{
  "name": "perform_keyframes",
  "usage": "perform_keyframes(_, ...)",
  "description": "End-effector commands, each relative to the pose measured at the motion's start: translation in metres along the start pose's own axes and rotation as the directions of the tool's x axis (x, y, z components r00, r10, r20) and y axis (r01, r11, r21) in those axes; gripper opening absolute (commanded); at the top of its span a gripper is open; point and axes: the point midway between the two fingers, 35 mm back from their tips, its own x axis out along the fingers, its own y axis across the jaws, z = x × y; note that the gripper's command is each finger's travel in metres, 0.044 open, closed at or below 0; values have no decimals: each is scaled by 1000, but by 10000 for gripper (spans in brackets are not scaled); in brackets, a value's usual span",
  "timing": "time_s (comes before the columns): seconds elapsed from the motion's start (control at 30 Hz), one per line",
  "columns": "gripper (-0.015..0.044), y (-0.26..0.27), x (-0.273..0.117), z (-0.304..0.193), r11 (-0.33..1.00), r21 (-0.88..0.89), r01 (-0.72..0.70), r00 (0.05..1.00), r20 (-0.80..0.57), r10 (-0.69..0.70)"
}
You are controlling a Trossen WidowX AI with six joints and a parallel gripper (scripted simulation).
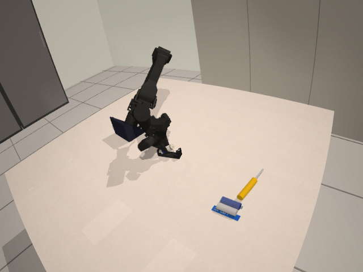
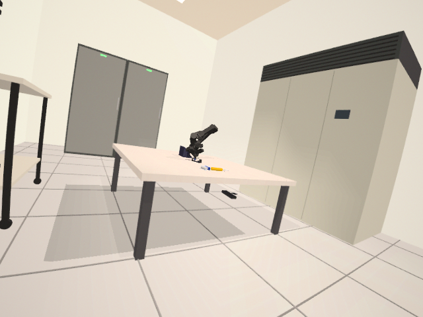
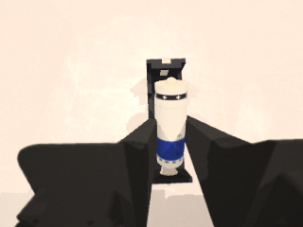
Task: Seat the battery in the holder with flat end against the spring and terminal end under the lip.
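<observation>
The battery (image 1: 172, 146) (image 3: 170, 118), white with a blue band, is between the fingers of my gripper (image 1: 165, 148) (image 3: 169, 121), which is shut on it. The black holder (image 1: 173, 155) (image 3: 188, 179) lies on the table below. In the wrist view the battery's flat end is at the spring (image 3: 169, 170), of which only a short part shows. The terminal end is short of the lip (image 3: 177, 62). In the top view that end is tilted up above the holder's floor. Contact between the flat end and the spring's coils is hard to tell.
A yellow-handled screwdriver (image 1: 247, 188) (image 2: 217, 169) lies on the table (image 1: 234, 131) near a blue cylinder (image 1: 231, 202), a white cylinder (image 1: 226, 208) and a blue card (image 1: 236, 217). A dark navy angled object (image 1: 124, 130) (image 2: 183, 151) stands beside the arm's base.
</observation>
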Motion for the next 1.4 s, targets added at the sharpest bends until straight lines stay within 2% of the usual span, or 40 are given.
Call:
perform_keyframes(0.0,68,1,1,-5,1000,12,6,1000,-21,-6)
perform_keyframes(1.37,68,-3,14,2,1000,5,10,952,-305,-8)
